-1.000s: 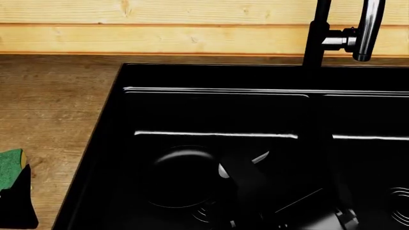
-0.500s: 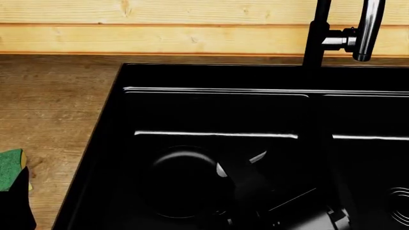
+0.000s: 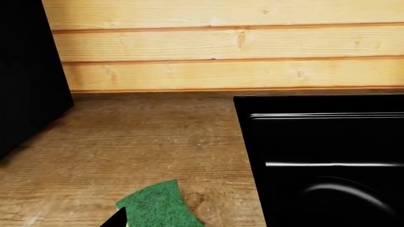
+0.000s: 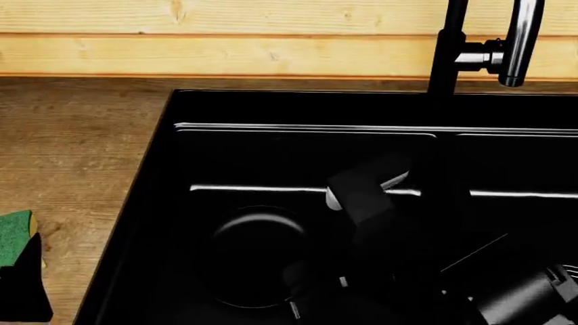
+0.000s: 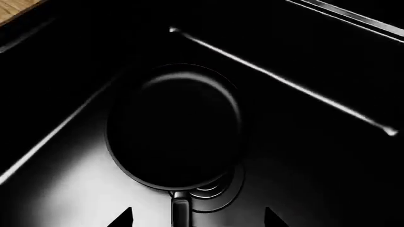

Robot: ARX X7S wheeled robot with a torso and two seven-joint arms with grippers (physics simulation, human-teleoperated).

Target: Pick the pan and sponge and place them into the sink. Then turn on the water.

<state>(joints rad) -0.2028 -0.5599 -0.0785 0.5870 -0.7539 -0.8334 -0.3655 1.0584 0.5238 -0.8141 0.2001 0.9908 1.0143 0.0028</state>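
Sponge [image 3: 158, 207] is lying flat on the wooden counter [image 3: 139, 137], just left of the sink [image 4: 153, 203] and near its front corner, green scrub side up, with a sliver of yellow foam showing at its edge in the head view. It is looking light and soft, likely to squash and spring under pressure, so a pinch across its short width, pads on the two long edges and pressing into the foam, seems the safest hold; the coarse green top should not be slipping much. The left gripper [image 4: 23, 291] is hanging right at the sponge's near edge, its dark tip overlapping the sponge in both views, but I cannot tell whether its jaws are parted or together, or whether they are touching the sponge at all.

Pan [image 5: 173, 127] is sitting flat on the floor of the left basin, over the ringed drain [image 5: 211, 191], its thin handle [image 5: 180, 210] pointing toward the near side. It is looking stiff, glossy and probably slick. The right gripper [image 5: 196, 220] is hovering above the handle with its two fingertips [image 5: 123, 217] spread wide on either side and holding nothing. In the head view that arm is reaching up through the basin near the centre divider. No water is falling from the faucet [image 4: 447, 47] at the far wall.
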